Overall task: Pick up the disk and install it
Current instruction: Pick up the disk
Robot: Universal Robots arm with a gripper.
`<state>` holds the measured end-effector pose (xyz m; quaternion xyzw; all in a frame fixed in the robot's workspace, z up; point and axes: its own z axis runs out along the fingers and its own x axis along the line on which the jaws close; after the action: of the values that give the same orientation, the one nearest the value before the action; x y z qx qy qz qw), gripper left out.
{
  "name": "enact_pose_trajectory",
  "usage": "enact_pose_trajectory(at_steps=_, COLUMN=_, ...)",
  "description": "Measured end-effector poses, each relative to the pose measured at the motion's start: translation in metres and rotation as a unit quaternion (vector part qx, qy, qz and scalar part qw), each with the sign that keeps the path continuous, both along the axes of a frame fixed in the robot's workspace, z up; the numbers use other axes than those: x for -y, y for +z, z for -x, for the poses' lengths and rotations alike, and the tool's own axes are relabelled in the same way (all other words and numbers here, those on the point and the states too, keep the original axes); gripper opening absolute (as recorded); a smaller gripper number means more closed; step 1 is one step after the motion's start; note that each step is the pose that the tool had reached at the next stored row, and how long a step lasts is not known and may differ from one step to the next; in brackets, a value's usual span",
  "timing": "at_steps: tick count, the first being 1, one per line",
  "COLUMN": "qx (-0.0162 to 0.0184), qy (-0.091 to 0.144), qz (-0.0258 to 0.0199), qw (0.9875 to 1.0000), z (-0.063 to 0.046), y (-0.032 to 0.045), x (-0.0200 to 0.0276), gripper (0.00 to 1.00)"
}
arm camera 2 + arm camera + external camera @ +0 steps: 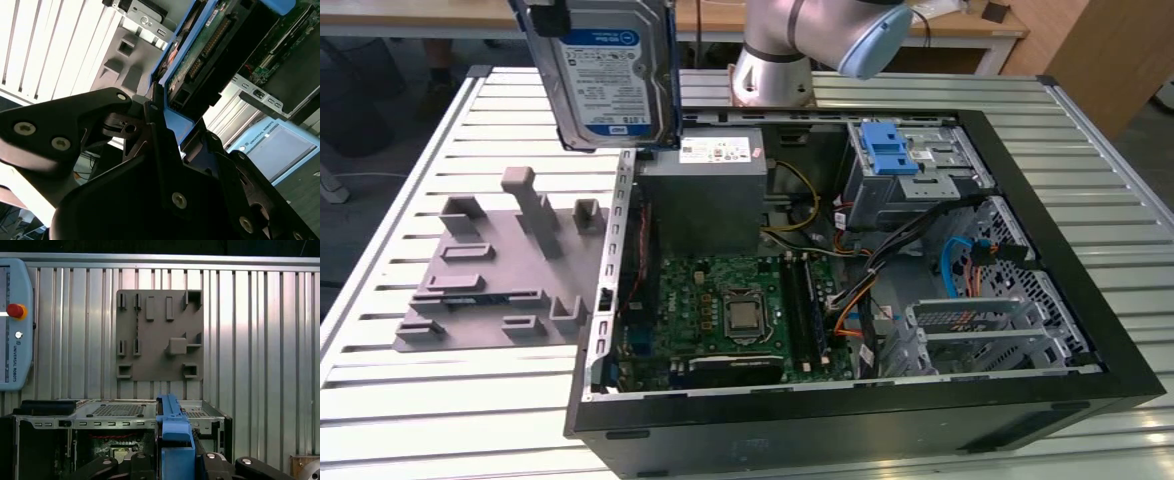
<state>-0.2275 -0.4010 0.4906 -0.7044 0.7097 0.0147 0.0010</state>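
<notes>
In the second wrist view the claw (172,117) is clamped on the disk (215,40). Its black fingers (160,135) pinch the blue frame at one end, and the green circuit side of the disk faces the camera. Past the claw lie the pale slats of the bench (45,40), a corner of the grey plate (125,55) and a light blue pendant (280,145). In the first wrist view the blue frame stands on edge straight out from the claw. Just beyond it is the upper wall of the open case (120,412), with green circuitry showing inside. Farther from the claw the plate lies flat on the bench with its posts and slots upward. The pendant, with a red button (15,311), rests on the slats off to one side, well apart from the plate. The ribbed metal of the bench runs across the whole ground behind them, shiny in bands. In the exterior view the disk hangs upright, lifted well clear of the bench, with its blue-and-white label toward the camera. Below it the plate sits at the exterior view's left of the case, close beside the case wall. The case lies open on its side, with a motherboard (727,310) inside and a bright blue latch (887,150) on the drive cage, well apart from the claw. The arm (781,45) rises behind the case. Beyond the bench stand a wood-topped table (974,30) and a wooden panel (1101,50), and the floor (374,110) is dark.
</notes>
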Motion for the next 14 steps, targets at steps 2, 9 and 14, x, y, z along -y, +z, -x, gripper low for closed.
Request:
enact_pose_trajectory(at_steps=2, qx=0.0, qy=0.0, qz=0.0, qw=1.0, z=-0.006, y=-0.0001, x=0.0015, gripper=0.36)
enact_pose_trajectory(at_steps=9, qx=0.0001, qy=0.0, qz=0.0, qw=1.0, z=-0.023, y=-0.0003, x=0.0088, gripper=0.36)
enact_pose_trajectory(at_steps=14, qx=0.0, qy=0.0, qz=0.0, qw=1.0, z=-0.034, y=-0.0005, x=0.0142, gripper=0.36)
